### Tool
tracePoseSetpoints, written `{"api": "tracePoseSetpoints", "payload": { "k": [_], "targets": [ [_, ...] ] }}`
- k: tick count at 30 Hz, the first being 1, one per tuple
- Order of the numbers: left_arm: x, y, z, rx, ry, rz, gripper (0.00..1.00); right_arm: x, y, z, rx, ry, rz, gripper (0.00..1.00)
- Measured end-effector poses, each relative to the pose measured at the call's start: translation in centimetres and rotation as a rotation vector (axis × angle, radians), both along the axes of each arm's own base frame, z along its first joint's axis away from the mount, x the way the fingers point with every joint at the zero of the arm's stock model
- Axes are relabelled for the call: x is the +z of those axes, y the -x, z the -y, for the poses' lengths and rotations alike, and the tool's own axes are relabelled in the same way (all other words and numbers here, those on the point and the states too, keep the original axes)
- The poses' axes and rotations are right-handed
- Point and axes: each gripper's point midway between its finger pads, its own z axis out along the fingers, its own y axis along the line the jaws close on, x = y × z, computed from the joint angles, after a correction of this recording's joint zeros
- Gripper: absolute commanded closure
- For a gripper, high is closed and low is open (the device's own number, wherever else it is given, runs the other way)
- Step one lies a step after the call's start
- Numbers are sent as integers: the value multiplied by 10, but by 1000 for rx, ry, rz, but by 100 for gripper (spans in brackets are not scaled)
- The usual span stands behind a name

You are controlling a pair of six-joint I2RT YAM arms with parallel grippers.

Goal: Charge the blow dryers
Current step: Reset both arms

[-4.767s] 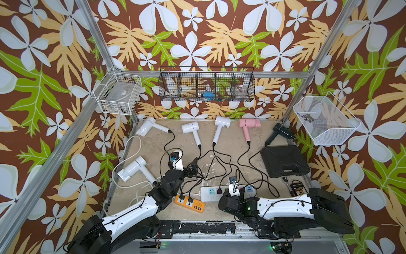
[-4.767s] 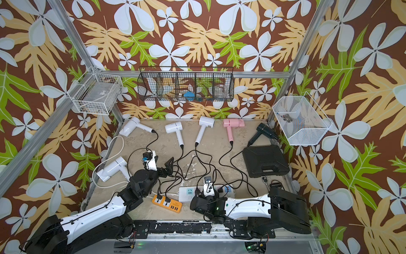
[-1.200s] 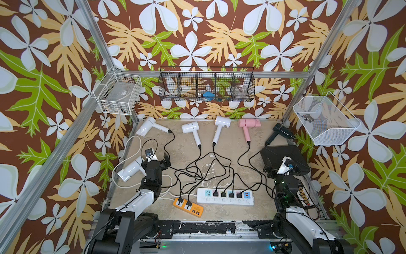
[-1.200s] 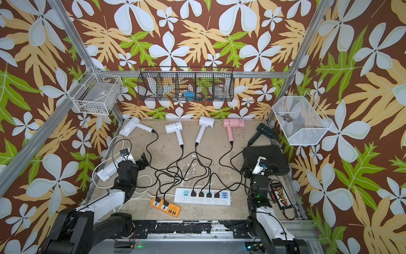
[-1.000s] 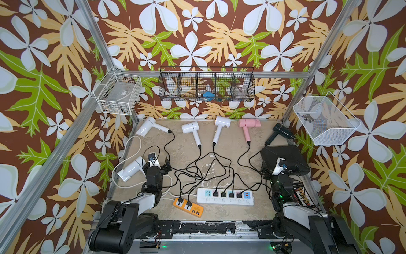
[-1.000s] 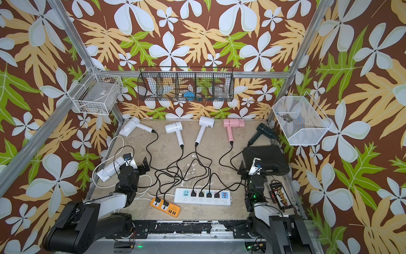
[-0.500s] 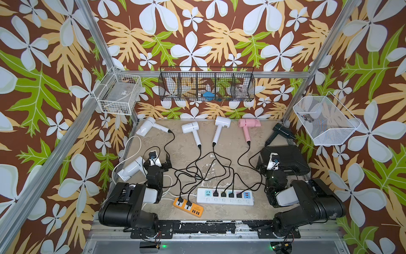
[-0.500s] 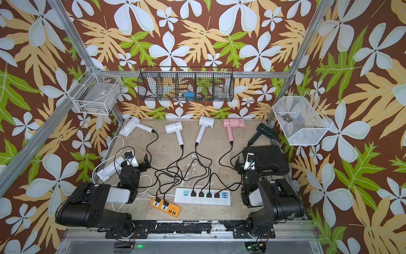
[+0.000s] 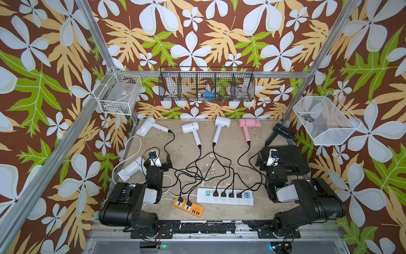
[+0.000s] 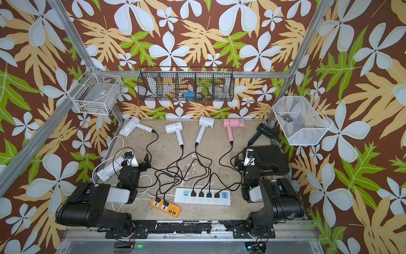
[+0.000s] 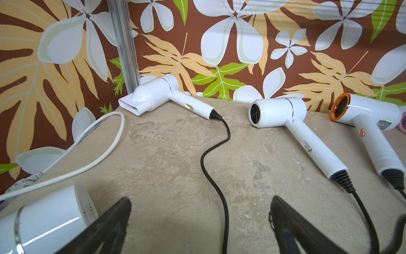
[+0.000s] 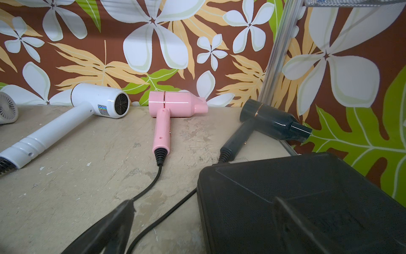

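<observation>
We take the back wall as twelve o'clock in both top views. Both arms are folded at the near edge of the desk.

The left fingers, at about eight o'clock, are spread to their full width and grip nothing. Only bare desk and one black cord lie between them. The right fingers, at about four o'clock, are likewise fully spread and empty. One of them hangs over the black case, which fills that corner.

Five of the blow dryers lie in a row along the back wall. From eleven o'clock rightward we note:
- the white dryer with flat nozzle
- the second white dryer
- the white dryer with copper grille
- the pink dryer
- the black dryer at two o'clock, its cord passing behind the case

The sixth white dryer lies at nine o'clock, just beside the left fingers.

The cords cross in a tangle of cords at the centre, so we cannot trace each one. Four plugs sit in the white power strip at six o'clock. Two more sit in the orange power strip just beside it, at seven. A thick white cable loops along the nine o'clock edge.

Three baskets hang on the frame above the desk: a white wire basket at ten, a black wire basket at twelve and a mesh basket at two.
</observation>
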Motion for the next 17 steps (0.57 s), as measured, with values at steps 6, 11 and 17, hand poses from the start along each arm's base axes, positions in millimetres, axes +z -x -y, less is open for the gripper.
{"api": "tracePoseSetpoints", "payload": {
  "k": [6, 11, 17],
  "targets": [
    [3, 0, 0, -1, 1, 11, 0, 0, 0, 0, 0, -2, 1, 0],
    [4, 0, 0, 0, 1, 15, 0, 0, 0, 0, 0, -2, 1, 0],
    [3, 0, 0, -1, 1, 15, 0, 1, -1, 0, 1, -2, 2, 0]
  ]
}}
